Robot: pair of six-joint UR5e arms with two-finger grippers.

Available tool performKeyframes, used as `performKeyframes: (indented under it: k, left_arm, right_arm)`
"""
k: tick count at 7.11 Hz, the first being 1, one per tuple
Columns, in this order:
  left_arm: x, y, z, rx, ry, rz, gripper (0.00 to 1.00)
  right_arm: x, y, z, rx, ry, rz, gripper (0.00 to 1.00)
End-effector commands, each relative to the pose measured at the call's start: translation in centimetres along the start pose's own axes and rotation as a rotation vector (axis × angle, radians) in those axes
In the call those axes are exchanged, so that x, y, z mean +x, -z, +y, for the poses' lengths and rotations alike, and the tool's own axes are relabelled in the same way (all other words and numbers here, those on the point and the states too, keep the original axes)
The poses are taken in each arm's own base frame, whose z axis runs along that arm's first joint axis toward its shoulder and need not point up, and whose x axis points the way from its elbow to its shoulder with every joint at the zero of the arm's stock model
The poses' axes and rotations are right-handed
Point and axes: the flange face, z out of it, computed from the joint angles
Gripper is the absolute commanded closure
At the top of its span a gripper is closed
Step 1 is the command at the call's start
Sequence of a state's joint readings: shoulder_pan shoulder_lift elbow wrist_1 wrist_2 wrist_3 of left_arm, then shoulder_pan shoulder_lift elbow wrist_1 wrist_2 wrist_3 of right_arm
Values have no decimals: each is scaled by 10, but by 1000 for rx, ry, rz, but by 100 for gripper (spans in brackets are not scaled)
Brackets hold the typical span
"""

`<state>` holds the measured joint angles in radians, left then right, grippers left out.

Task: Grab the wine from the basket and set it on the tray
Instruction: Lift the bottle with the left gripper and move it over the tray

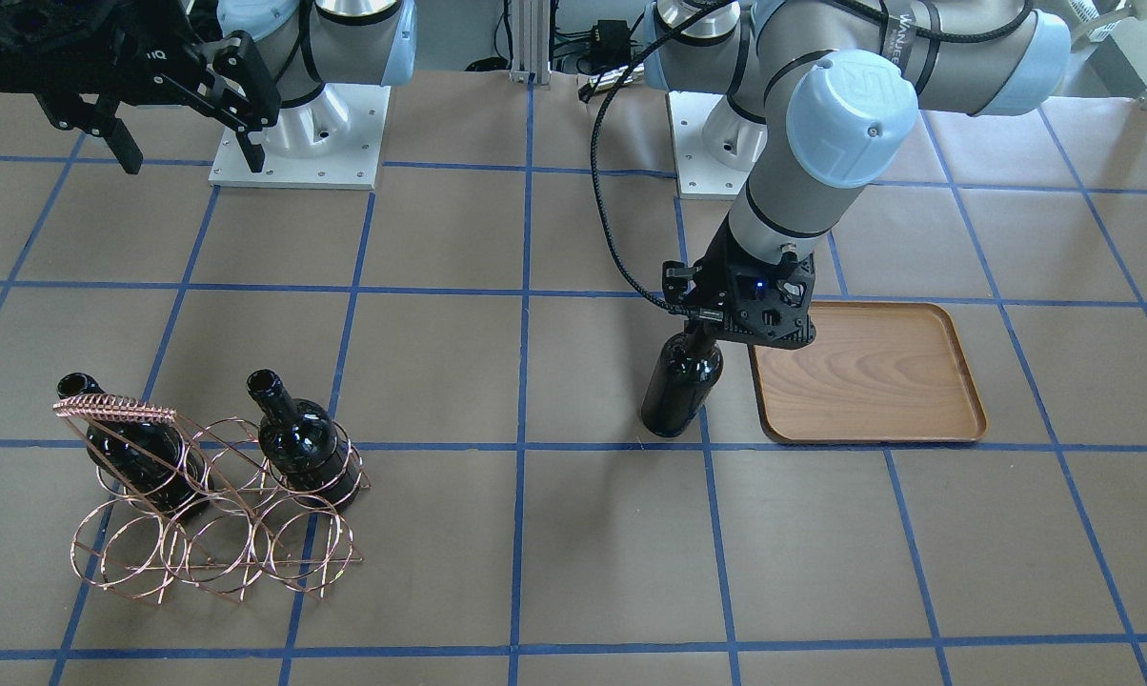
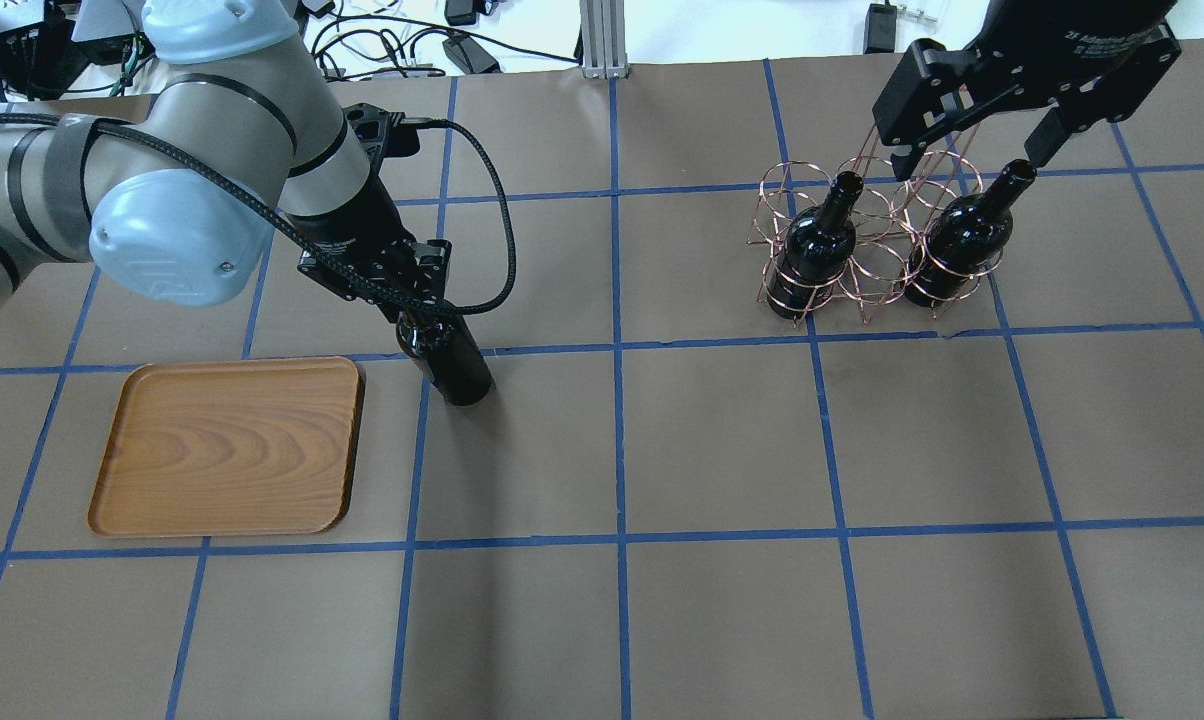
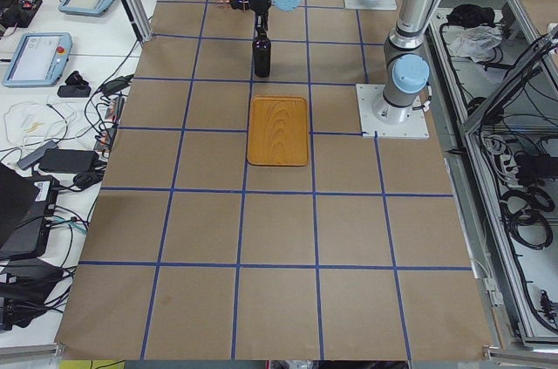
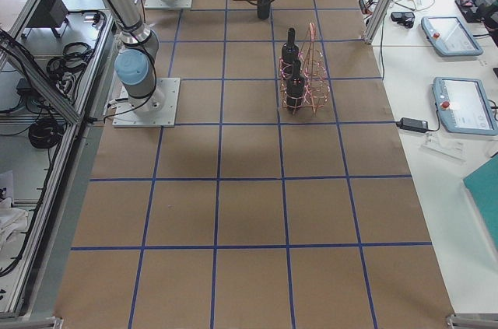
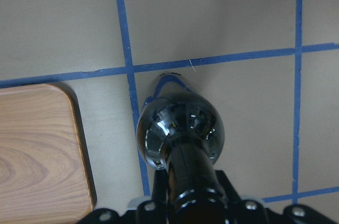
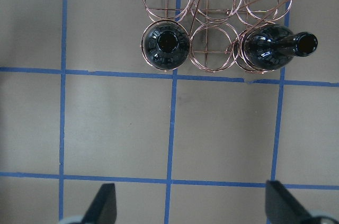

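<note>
left gripper [image 2: 414,318] clamped on the neck of the wine [image 2: 454,368] | wine a bit tilted, right at the tape line [image 5: 121,12], just beside the tray [image 2: 227,450], not on it | right gripper [image 2: 972,135] jaws wide apart, hanging above the basket [image 1: 213,538] | two more bottles [image 2: 817,245] stuck in the basket's rings, well apart from the tray

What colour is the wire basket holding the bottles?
The basket is rose-gold copper, clearest in the front-facing view.

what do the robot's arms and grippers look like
The left arm and right arm are silver-grey tubes with pale blue joint caps. A black braided cable loops beside the left one. The left gripper and right gripper are black; the right one has angular linkage jaws and white lettering.
</note>
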<state>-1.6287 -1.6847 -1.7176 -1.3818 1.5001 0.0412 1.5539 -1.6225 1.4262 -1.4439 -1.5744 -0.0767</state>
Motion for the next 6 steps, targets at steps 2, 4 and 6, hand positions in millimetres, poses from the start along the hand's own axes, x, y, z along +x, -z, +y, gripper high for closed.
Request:
performKeyframes:
  k: [2, 4, 6]
  left_arm:
    - [-17, 26, -7, 26, 4, -64, 100]
    - [-64, 51, -10, 9, 14, -50, 100]
    - [-126, 62, 0, -51, 17, -25, 100]
  right_arm:
    - [0, 0, 0, 0, 0, 1, 0]
    - [0, 1, 1, 2, 0, 6, 0]
    - [0, 1, 2, -1, 0, 6, 0]
